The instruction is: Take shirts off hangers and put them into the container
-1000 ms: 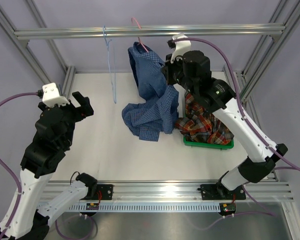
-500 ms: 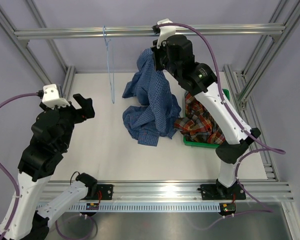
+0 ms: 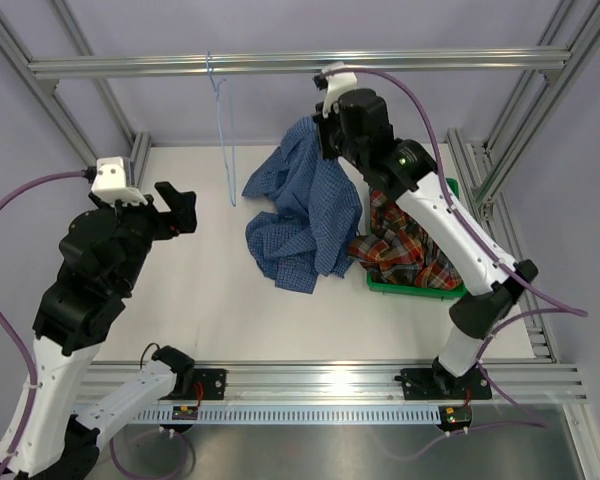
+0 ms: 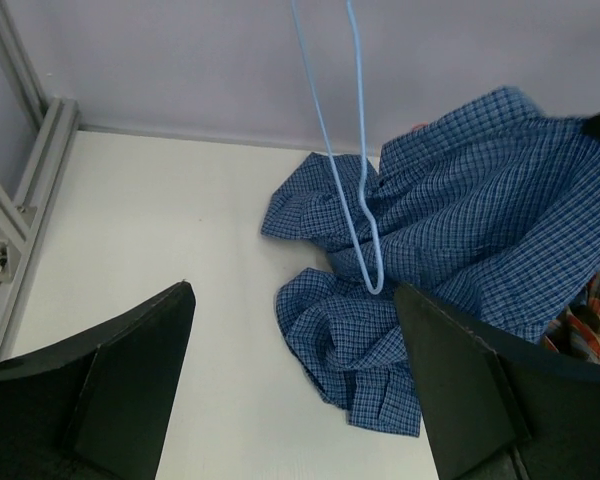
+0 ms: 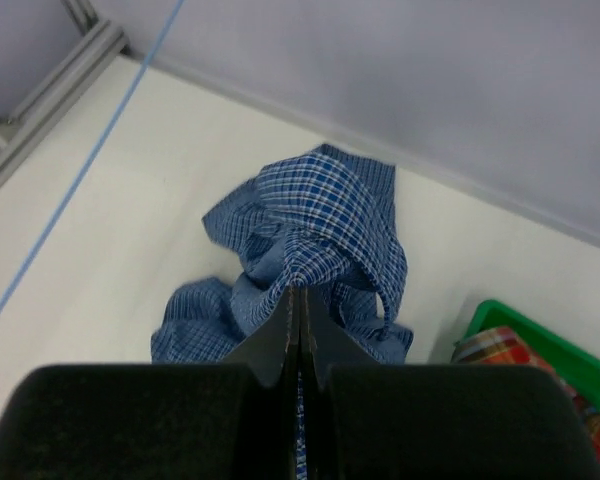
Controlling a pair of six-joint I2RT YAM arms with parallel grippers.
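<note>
The blue checked shirt hangs from my right gripper, which is shut on a bunch of its cloth; the lower part is heaped on the table. The red-brown plaid shirt lies in the green container, spilling over its rim. A light blue wire hanger hangs bare from the top rail, left of the blue shirt. My left gripper is open at the left, its fingers wide apart and facing the blue shirt and the hanger.
Aluminium frame rails run overhead and down both sides of the white table. The right arm reaches over the container. A corner of the plaid shirt shows at the right of the right wrist view.
My right gripper rose to the top rail with the blue shirt, then came a little down and right. The pink hook seen earlier no longer shows. The left gripper edged rightward.
</note>
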